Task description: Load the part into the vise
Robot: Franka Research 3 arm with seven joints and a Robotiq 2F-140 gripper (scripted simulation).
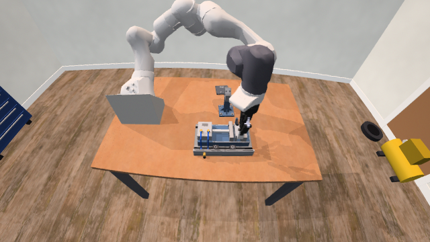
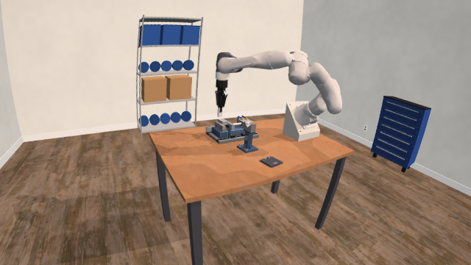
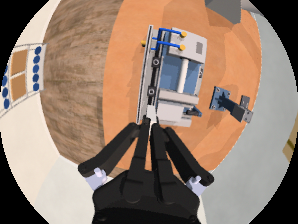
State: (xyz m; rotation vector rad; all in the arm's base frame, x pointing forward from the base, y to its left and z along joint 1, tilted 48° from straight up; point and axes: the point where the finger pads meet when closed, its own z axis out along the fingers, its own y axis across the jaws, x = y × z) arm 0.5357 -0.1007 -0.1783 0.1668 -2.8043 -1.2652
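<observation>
My gripper [image 1: 241, 133] [image 2: 220, 112] [image 3: 150, 111] is shut, its dark fingertips holding a pale piece, the part, between them. It points down above the fixed-jaw end of the vise, near the rail side in the wrist view. The moving jaw [image 1: 231, 129] [image 3: 177, 96] sits on the air cylinder's rod [image 1: 220, 130] [image 3: 184, 75]. The pale fixed-jaw end [image 2: 221, 126] [image 3: 172, 116] is beyond it. No block shows on the infeed plate [image 1: 220, 90] [image 2: 271, 161]. The V-block [image 2: 249, 127] [image 3: 245, 115] tops its stand.
The cylinder block [image 1: 205, 131] [image 3: 189, 46] has yellow fittings and blue hoses. The V-block's stand [image 1: 224, 111] [image 2: 247, 148] [image 3: 220, 98] rises between the vise and the infeed plate. A small dark piece [image 3: 194, 112] sticks out beside the jaws. The robot's grey base [image 1: 138, 109] is at the table's left.
</observation>
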